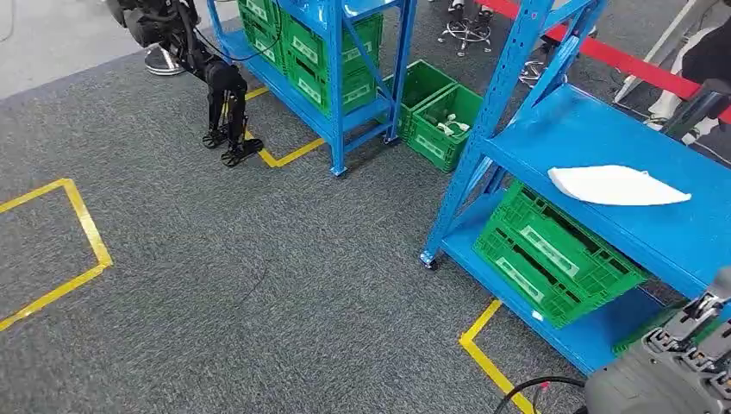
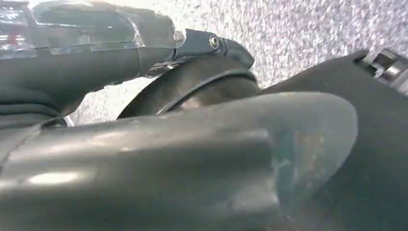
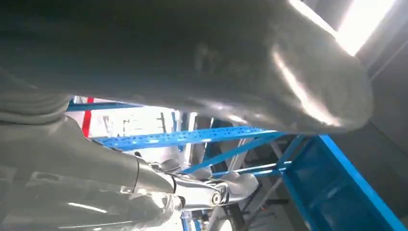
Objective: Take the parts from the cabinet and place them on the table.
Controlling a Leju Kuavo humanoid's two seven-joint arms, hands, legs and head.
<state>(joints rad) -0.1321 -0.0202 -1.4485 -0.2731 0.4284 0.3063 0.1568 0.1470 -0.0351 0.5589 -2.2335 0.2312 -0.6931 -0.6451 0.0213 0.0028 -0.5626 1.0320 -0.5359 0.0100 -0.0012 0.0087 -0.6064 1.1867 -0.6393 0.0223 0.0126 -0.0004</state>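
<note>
A white flat part point(image 1: 616, 185) lies on the middle shelf of the near blue cabinet rack point(image 1: 552, 138), on my right. Below it two green crates sit stacked on the bottom shelf. My right hand point(image 1: 681, 366) is at the lower right, in front of the rack and short of the part. The right wrist view shows that hand point(image 3: 192, 62) holding nothing, with blue rack bars visible between thumb and fingers. My left hand point(image 2: 192, 159) hangs over grey carpet, its fingers apart and nothing in it.
A second blue rack point(image 1: 336, 52) with green crates stands farther back, with two green crates point(image 1: 440, 112) on the floor beside it. Another robot's black legs point(image 1: 224, 103) stand at its left. Yellow tape point(image 1: 82, 233) marks the carpet. A black cable point(image 1: 534, 384) lies near my right arm.
</note>
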